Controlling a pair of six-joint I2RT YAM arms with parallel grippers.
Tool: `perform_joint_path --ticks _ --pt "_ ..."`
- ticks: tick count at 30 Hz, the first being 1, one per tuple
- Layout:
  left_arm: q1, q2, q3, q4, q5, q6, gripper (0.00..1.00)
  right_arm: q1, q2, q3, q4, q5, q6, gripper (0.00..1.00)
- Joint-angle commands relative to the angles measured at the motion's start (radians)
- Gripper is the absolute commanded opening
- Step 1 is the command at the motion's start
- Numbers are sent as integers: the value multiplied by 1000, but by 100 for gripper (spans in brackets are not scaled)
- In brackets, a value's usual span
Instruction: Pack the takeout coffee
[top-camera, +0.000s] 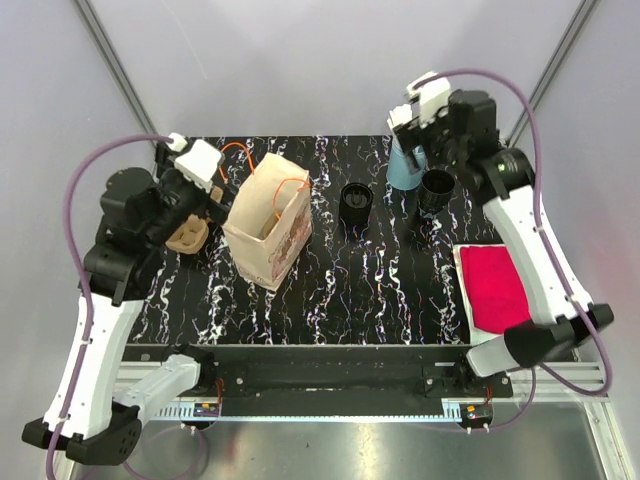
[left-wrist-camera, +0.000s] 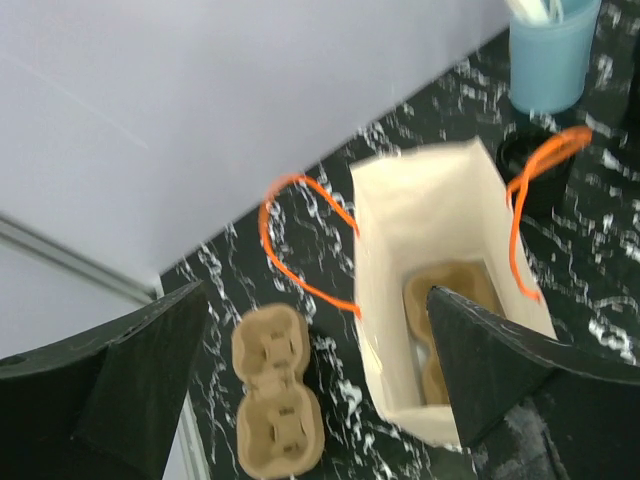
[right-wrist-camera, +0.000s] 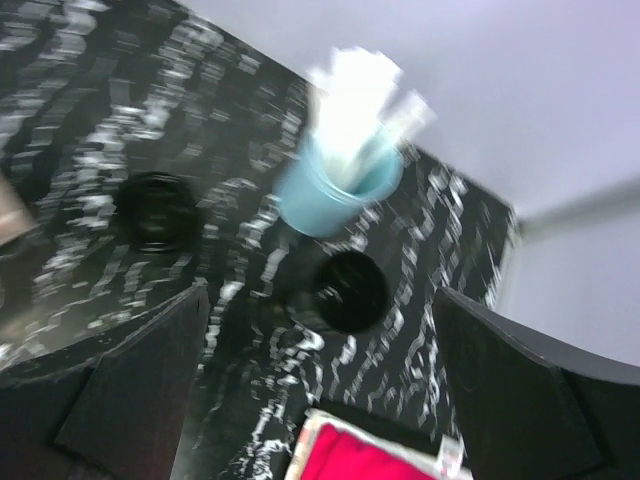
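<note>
A tan paper bag (top-camera: 268, 225) with orange handles stands open at centre left, with a brown cup carrier (left-wrist-camera: 445, 300) lying inside it. A second brown carrier (top-camera: 187, 235) lies flat on the table left of the bag. Two black coffee cups stand upright: one (top-camera: 355, 203) mid-table, one (top-camera: 437, 190) further right. My left gripper (left-wrist-camera: 312, 298) hovers open above the gap between the loose carrier (left-wrist-camera: 275, 395) and the bag (left-wrist-camera: 440, 230), holding nothing. My right gripper (right-wrist-camera: 320, 300) hangs open and empty above the right black cup (right-wrist-camera: 350, 290).
A light blue cup (top-camera: 403, 168) holding white sticks stands at the back right, beside the right black cup. A red cloth (top-camera: 497, 287) on a white sheet lies near the right front edge. The black marbled table (top-camera: 370, 290) ends at walls behind.
</note>
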Motion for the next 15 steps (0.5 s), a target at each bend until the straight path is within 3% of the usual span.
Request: perform_joint_path --ticks 1,8,15 --pt "9 -35 -123 27 -48 23 99 -194 97 61 50 42 108 97" --pt "85 -84 -231 67 2 -11 99 -409 318 178 -48 -142 219 91" --pt "263 -70 -262 195 191 -133 99 -448 412 173 -49 -225 240 86"
